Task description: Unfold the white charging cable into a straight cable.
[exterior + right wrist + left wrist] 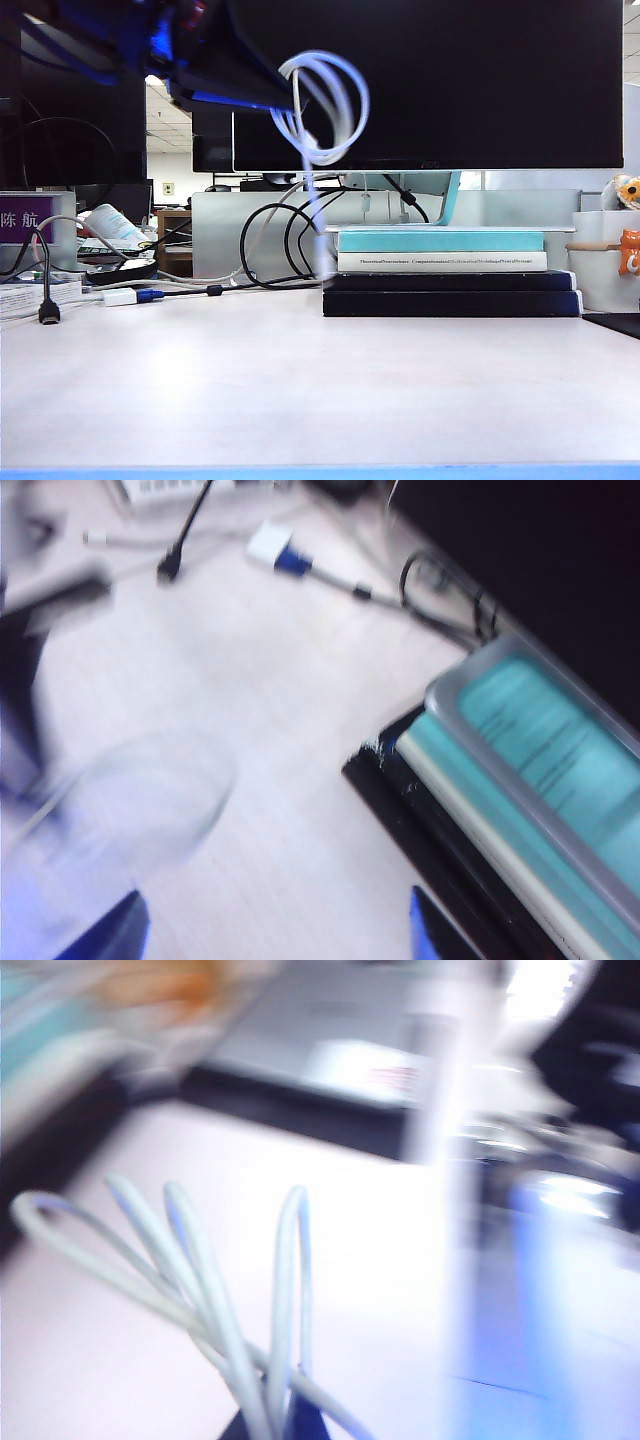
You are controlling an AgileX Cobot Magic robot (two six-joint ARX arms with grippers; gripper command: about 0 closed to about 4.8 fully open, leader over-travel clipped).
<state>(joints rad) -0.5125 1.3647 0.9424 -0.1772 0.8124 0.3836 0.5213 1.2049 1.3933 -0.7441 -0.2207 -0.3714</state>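
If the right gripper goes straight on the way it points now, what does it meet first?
Probably the bare table. The right gripper, open, points down at it, with the book stack off to one side and the blurred cable to the other. Depth is unclear.

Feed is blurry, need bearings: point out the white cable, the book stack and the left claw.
white cable (325, 105), exterior view, its coiled loops.
book stack (450, 285), exterior view, spines.
left claw (280, 1422), left wrist view, dark tips pinching the cable.
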